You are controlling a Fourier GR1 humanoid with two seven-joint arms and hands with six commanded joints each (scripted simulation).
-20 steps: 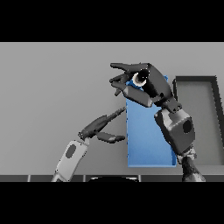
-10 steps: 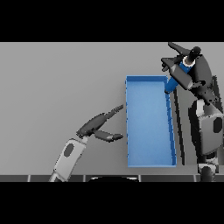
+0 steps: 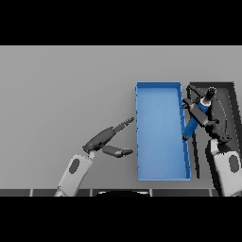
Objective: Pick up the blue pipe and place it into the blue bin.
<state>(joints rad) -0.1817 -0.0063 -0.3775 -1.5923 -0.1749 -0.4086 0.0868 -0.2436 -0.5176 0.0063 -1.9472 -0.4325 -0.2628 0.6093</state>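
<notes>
Leaning over the right wall of the blue bin (image 3: 160,132), the blue pipe (image 3: 193,124) is gripped by the curled fingers of the right hand (image 3: 204,115) at the right of the frame, its lower end just inside the rim. Release is judged to remain (the pipe is not yet laid down). A dark tray (image 3: 226,101) lies beyond. The left hand (image 3: 105,138) is held idle, fingers straight, at lower left.

I log a blue bin (image 3: 160,156), a blue pipe (image 3: 194,124), a dark grey-black tray (image 3: 226,90), a plain grey table (image 3: 61,94), and dark hands on white-grey arms.
</notes>
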